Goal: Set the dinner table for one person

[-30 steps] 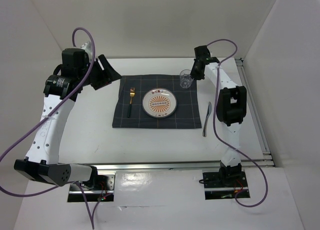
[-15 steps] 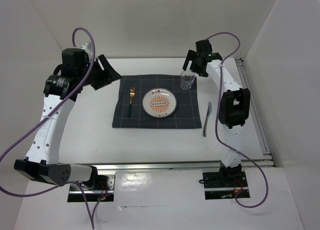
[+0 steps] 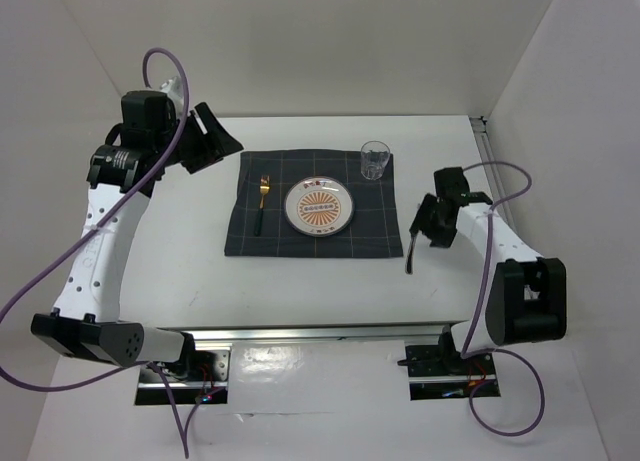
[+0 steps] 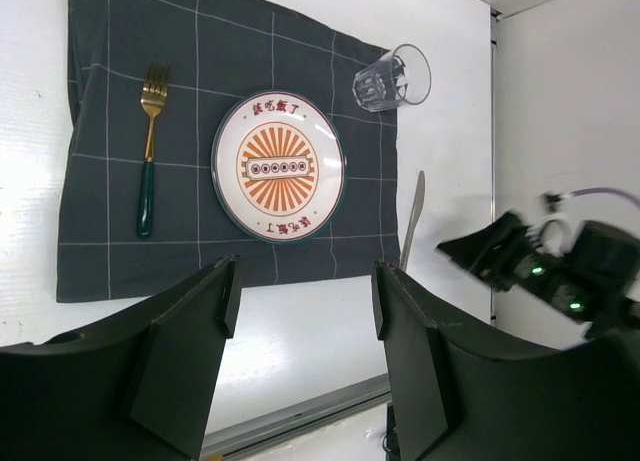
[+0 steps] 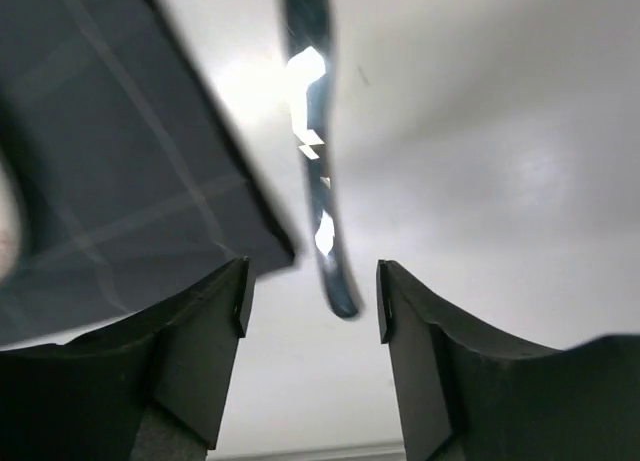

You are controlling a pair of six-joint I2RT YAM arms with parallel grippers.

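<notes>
On the white dinner table [image 3: 320, 281] lies a dark grid-lined mat [image 3: 312, 217] with a patterned plate [image 3: 319, 207], a gold fork [image 3: 262, 202] at its left and a clear glass [image 3: 374, 160] at its far right corner. A silver knife [image 3: 413, 238] lies on the table right of the mat; it shows blurred in the right wrist view [image 5: 318, 171]. My right gripper [image 3: 427, 225] is open and empty, low over the knife's handle end. My left gripper [image 3: 212, 139] is open and empty, raised far left of the mat. The left wrist view shows the plate [image 4: 278, 167], fork [image 4: 150, 146], glass [image 4: 392, 78] and knife [image 4: 412, 219].
Metal rails run along the table's near edge [image 3: 330, 331] and right edge [image 3: 510, 231]. White walls enclose the back and both sides. Purple cables loop off both arms.
My right gripper has left the glass at the mat's far corner and swung near to the knife. The glass stays standing. The left arm has barely moved.
</notes>
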